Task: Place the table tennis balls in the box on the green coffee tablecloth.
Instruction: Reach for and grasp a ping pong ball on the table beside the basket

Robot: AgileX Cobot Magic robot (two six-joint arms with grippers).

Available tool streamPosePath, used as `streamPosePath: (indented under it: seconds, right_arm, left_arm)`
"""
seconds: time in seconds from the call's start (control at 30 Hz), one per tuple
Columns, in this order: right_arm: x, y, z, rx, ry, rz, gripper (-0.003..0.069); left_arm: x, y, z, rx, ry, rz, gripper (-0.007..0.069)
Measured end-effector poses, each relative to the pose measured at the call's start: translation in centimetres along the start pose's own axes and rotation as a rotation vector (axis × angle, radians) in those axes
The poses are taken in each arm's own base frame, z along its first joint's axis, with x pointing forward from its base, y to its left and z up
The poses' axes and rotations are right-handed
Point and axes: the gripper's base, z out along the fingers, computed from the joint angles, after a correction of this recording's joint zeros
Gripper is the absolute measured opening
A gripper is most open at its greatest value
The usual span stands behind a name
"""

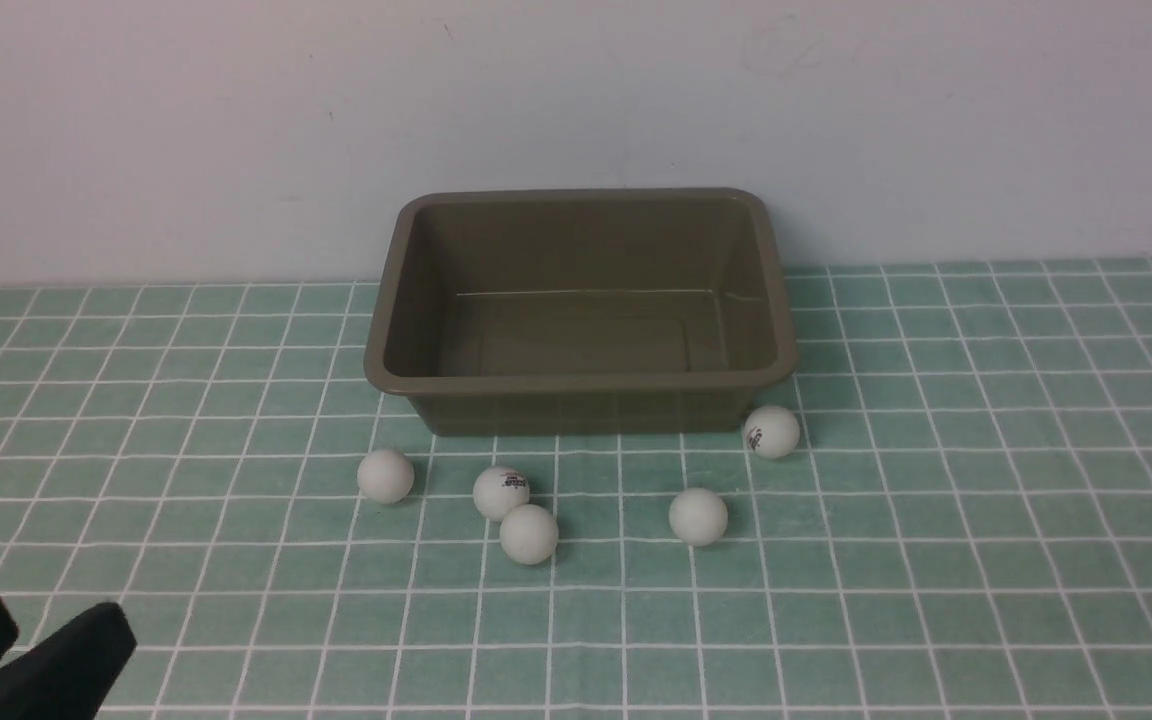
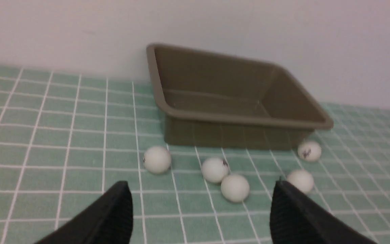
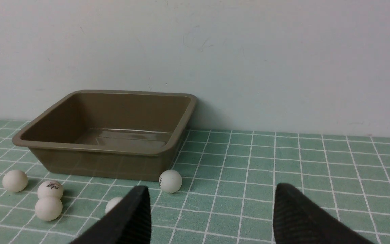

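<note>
Front view: you get a shallow olive-brown plastic box (image 1: 581, 383) with a flared rim, standing on the light green white-gridded tablecloth (image 1: 986, 500) at the desk's far edge, mid-width, by the wall. Five small matte white table tennis balls lie on the cloth just off the box's near wall. They are the leftmost ball (image 1: 385, 475), logo ball (image 1: 501, 492), plain ball (image 1: 528, 534) touching or almost touching it, fourth ball (image 1: 698, 516) apart to the right, and corner ball (image 1: 771, 431) just beside the box's near right corner. Your left gripper (image 1: 46, 615) pokes in at the near left corner, black fingers parted.

Left wrist view: blurry. Pincer spread wide, gripping nothing, above the cloth; all five balls and the box lie beyond it.

Right wrist view: your right gripper (image 3: 212, 189) is spread wide too, gripping nothing. One finger partly covers the fourth ball. The corner ball sits beyond the gap, the box toward the far edge.
</note>
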Motion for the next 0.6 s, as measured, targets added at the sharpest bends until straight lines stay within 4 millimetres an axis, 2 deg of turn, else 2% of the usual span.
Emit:
streamPosePath:
  seconds: [0.03,0.13,0.27,0.4,0.43,0.6]
  right_arm:
    - [0.0,0.0,0.0,0.0,0.0,0.0,0.0442]
    - [0.0,0.0,0.0,0.0,0.0,0.0,0.0442]
    - [0.0,0.1,0.0,-0.015,-0.004,0.017,0.0442]
    - [-0.2,0.6,0.1,-0.064,-0.017,0.074,0.0442]
    - [-0.3,0.7,0.2,-0.082,-0.014,0.09,0.0442]
    - [-0.5,1.0,0.7,-0.13,0.007,0.097,0.0442]
  left_arm:
    - [-0.9,-0.4,0.6,0.009,0.095,0.056,0.0492]
    - [-2.8,-0.8,2.1,0.019,0.2,0.146,0.0492]
    - [-5.3,-0.9,4.5,0.02,0.268,0.213,0.0492]
    - [-7.5,-0.6,7.9,0.036,0.352,0.325,0.0492]
    - [-7.8,-0.4,9.0,0.048,0.387,0.359,0.0492]
    - [-8.1,0.1,11.6,0.085,0.478,0.437,0.0492]
